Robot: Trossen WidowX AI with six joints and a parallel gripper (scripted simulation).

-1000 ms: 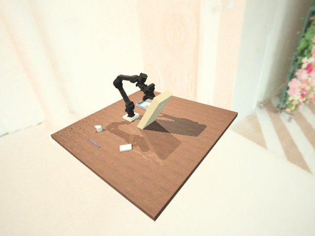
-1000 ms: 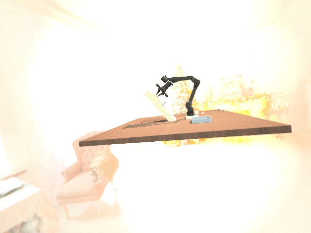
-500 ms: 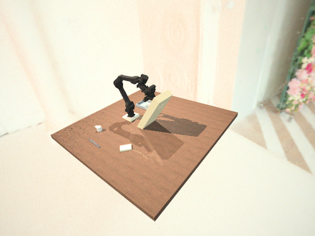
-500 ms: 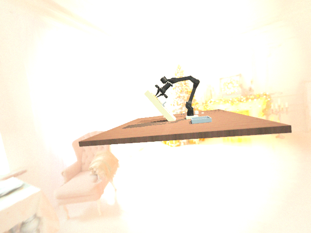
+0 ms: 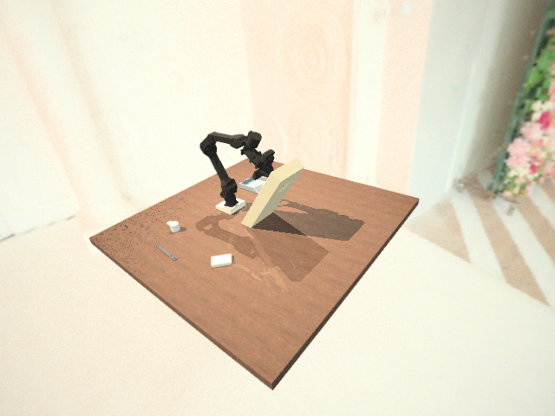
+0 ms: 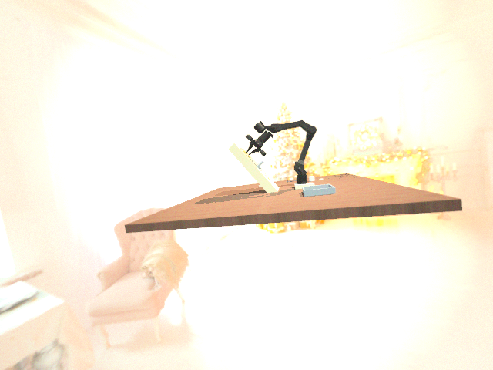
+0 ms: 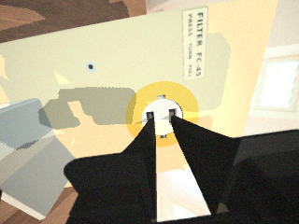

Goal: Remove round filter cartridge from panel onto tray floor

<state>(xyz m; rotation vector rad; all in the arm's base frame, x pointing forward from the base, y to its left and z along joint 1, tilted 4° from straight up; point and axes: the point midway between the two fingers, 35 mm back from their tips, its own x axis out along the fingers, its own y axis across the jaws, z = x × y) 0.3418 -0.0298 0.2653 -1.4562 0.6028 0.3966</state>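
The service panel (image 5: 269,197) (image 6: 254,169) (image 7: 140,47) leans steeply on the table. The round white filter cartridge (image 7: 161,106) sits in it inside a yellow ring (image 7: 189,97), its two dark slots side by side in the wrist view. My gripper (image 6: 247,153) (image 7: 162,120) is slightly open with nothing between its fingers. Its two tips are over the slots, one at each; whether they are inside cannot be told. In the top view the panel hides the cartridge. The pale blue tray (image 5: 244,186) (image 6: 318,192) stands on the table beside the arm's base.
A grey-blue angled piece (image 6: 260,163) (image 7: 39,170) sticks out from the panel's face, left in the wrist view. A label (image 7: 194,44) and a small dark hole (image 7: 91,66) are on the panel. A white cylinder (image 5: 174,227), grey bar (image 5: 166,252) and white block (image 5: 221,260) lie on the table.
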